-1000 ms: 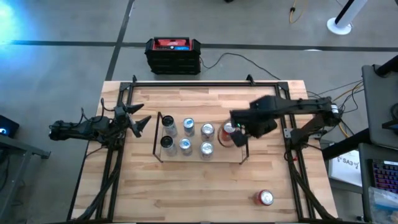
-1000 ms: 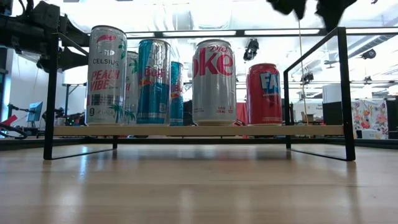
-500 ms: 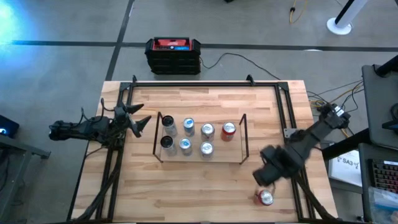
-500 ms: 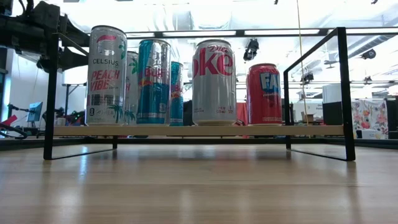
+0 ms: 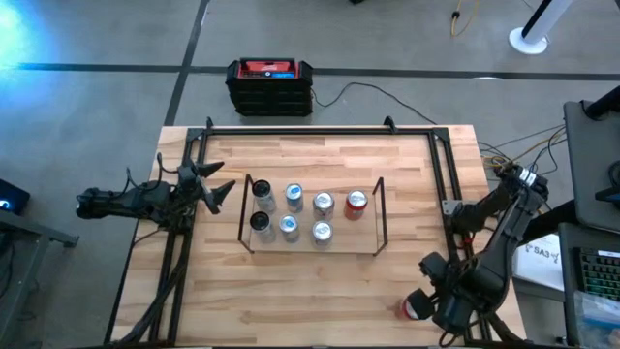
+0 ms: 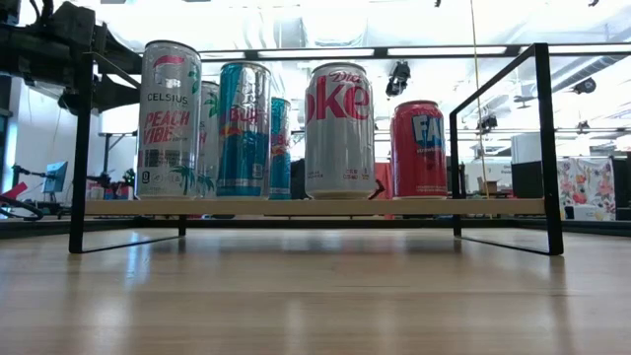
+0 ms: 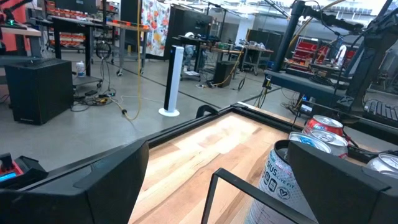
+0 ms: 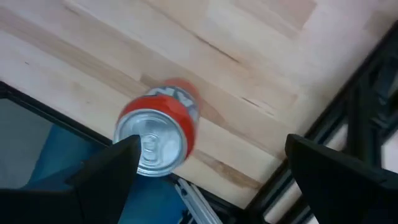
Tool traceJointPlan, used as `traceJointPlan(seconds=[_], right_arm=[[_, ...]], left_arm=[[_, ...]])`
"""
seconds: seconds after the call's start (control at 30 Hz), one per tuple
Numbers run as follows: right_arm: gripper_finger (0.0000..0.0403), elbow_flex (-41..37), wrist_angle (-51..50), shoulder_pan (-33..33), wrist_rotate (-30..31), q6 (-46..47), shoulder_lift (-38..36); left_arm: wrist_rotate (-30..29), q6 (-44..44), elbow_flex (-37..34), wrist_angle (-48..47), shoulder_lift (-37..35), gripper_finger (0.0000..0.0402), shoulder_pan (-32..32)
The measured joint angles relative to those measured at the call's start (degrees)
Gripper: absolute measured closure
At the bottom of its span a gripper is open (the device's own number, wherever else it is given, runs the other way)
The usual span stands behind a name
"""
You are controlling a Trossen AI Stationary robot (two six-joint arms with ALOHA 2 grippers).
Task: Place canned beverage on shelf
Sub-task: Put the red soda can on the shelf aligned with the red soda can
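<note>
The shelf point(image 5: 373, 233), a low black-framed rack with a light wooden deck point(image 6: 315, 207), stands mid-table and holds several upright cans, the red one point(image 5: 356, 202) at its right end. A loose red can point(image 5: 415, 308) stands upright on the table near the near right corner. My right gripper point(image 5: 428, 296) hangs open above it, pointing down. In the right wrist view the can point(image 8: 158, 134) stands close by one finger point(image 8: 106, 180), and I cannot tell whether they touch. My left gripper point(image 5: 225, 190) waits open, left of the shelf.
Black tubular frame rails point(image 5: 446, 194) run along the table's left, right and far sides. A black and red box point(image 5: 269, 85) sits on the floor beyond the far edge. Bare wood lies between the shelf and the near edge point(image 5: 310, 301).
My right gripper has gone from above the shelf's right end toward the table's near right corner and now hangs over the loose red can. The cans on the shelf have stayed where they were.
</note>
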Motion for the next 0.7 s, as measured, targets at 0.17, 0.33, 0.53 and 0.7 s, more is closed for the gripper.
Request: traceJointPlan(seconds=[0.17,0.33,0.53,0.7], right_arm=[[0.0018,0.0,3.3,0.0,-1.1,-6.1,3.8],[0.0019,0.0,7.5,0.0,-5.0,-13.6,7.2],[0.0019,0.0,8.0,0.0,-5.2,-17.4,6.4],[0.0019,0.0,4.8,0.0,-3.6,-14.6,3.7]], left_arm=[[0.0,0.0,0.0,0.0,0.0,0.0033,0.0],[0.0,0.0,0.0,0.0,0.0,0.0033,0.0],[0.0,0.0,0.0,0.0,0.0,0.0033,0.0],[0.0,0.0,0.0,0.0,0.0,0.0033,0.0]])
